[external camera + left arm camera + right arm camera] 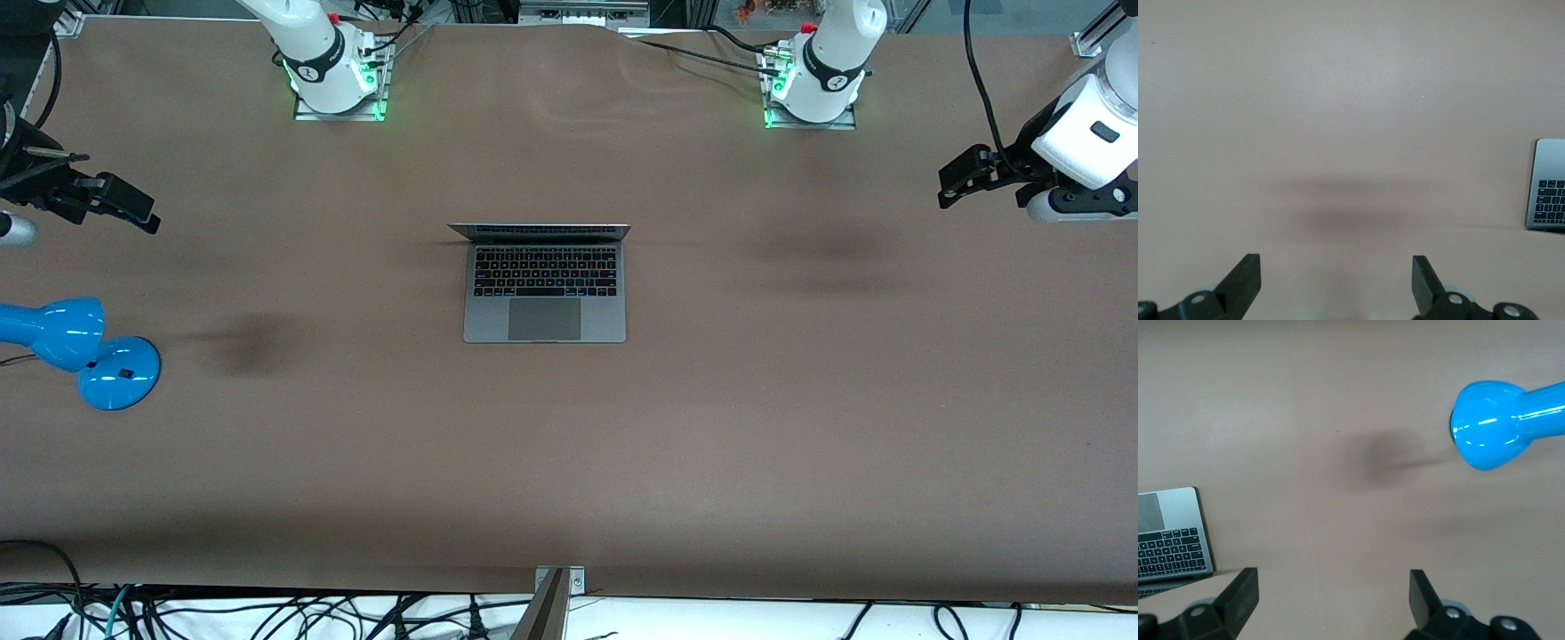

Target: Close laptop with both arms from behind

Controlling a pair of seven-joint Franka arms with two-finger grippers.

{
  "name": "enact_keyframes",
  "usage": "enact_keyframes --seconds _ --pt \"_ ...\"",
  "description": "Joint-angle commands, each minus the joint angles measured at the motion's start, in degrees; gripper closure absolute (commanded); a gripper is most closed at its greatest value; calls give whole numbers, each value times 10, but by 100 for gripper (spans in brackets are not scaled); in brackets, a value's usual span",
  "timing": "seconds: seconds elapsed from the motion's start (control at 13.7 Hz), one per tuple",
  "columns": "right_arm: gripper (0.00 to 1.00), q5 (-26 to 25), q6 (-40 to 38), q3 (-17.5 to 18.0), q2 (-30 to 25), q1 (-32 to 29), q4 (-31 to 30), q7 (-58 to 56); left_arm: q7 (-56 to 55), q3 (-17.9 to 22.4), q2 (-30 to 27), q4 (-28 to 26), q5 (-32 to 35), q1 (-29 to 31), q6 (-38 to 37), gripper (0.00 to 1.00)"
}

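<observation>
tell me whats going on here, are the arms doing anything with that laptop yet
Not yet. The laptop sits open in the middle of the table, lid upright, and nothing touches it. The left gripper hangs over the table's left-arm end, the right gripper over the right-arm end, above the blue desk lamp. Both have their fingers spread and hold nothing, so the closing has not begun.

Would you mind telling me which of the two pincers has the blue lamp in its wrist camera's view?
The right pincer: its wrist view shows the blue lamp, while the left pincer sees only table and the laptop.
</observation>
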Motion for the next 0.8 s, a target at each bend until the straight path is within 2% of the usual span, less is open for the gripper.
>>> enact_keyframes --seconds 0.0,0.73 --pt "0 -8 7 5 -5 -2 -5 -7 14 -4 -5 0 -6 -1 -6 0" --pt "0 -9 6 7 -3 2 -5 -3 13 -4 36 25 -28 -6 0 0"
